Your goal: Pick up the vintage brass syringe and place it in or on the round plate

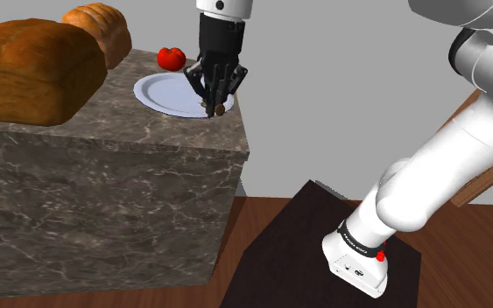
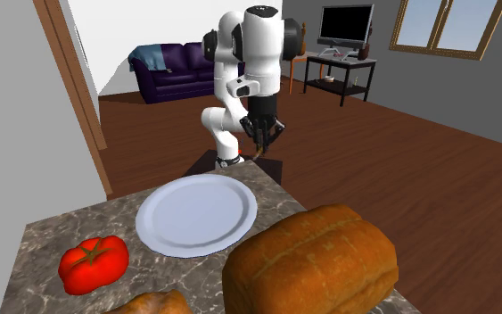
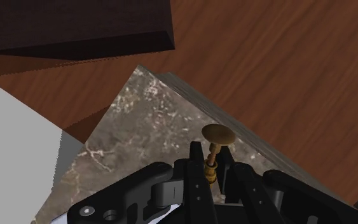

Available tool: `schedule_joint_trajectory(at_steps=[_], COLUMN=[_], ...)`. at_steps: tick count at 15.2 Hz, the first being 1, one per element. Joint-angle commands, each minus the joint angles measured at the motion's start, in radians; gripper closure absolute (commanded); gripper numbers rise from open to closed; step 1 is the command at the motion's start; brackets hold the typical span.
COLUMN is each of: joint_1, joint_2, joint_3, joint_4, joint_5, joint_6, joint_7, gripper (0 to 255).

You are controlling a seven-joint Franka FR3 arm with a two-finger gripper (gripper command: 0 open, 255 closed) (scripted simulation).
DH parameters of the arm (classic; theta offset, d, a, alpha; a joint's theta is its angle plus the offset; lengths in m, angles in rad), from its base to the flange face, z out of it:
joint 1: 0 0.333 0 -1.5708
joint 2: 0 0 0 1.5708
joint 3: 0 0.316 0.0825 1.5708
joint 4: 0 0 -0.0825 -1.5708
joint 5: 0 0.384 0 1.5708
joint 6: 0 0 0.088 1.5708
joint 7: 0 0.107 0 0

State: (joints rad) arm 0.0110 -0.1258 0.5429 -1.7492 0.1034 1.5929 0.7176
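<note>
Marble counter (image 1: 104,175) lay under the gripper; the bread loaves (image 1: 30,74) sat well off beyond the plate, on the side away from the fingers. The white round plate (image 1: 161,92) lay just beside and below the gripper (image 1: 217,92), at the counter's corner. The fingers were clamped on the brass syringe (image 3: 217,135), which was carried off the counter with its plunger knob pointing out past the fingertips. In the wrist view the knob hung over bare marble close to the counter edge, not over the plate. Judgement: this was the carry-to-plate step. To do it well, shift the gripper inward until the knob is over the plate's flat middle, then lower until the syringe nearly touches, and only then part the fingers. A release here risks the syringe rolling off the corner. The tomato (image 1: 171,58) stood beyond the plate from the gripper and looked clear of the path. Hard to make out: the syringe barrel was hidden between the fingers, the height of the knob above the surface could not be judged, and in the shoulder view the gripper covered the plate's nearest rim.
</note>
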Motion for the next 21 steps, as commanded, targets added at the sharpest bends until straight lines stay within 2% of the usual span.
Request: schedule_joint_trajectory(at_steps=[1,3,12,17,19,21], joint_1=[-0.001,-0.001,-0.041,-0.027,-0.003,-0.016], joint_2=[0.004,0.008,0.273,0.464,0.576,0.554], joint_3=[0.000,0.000,-0.041,-0.065,-0.080,-0.081], joint_4=[0.030,0.055,0.343,0.599,0.767,0.705], joint_5=[-0.002,-0.004,-0.140,-0.225,-0.271,-0.260], joint_6=[-0.027,-0.048,-0.109,-0.191,-0.253,-0.212], joint_7=[0.002,0.005,-0.077,-0.119,-0.142,-0.144], gripper=[255,255,255,255,255,255])
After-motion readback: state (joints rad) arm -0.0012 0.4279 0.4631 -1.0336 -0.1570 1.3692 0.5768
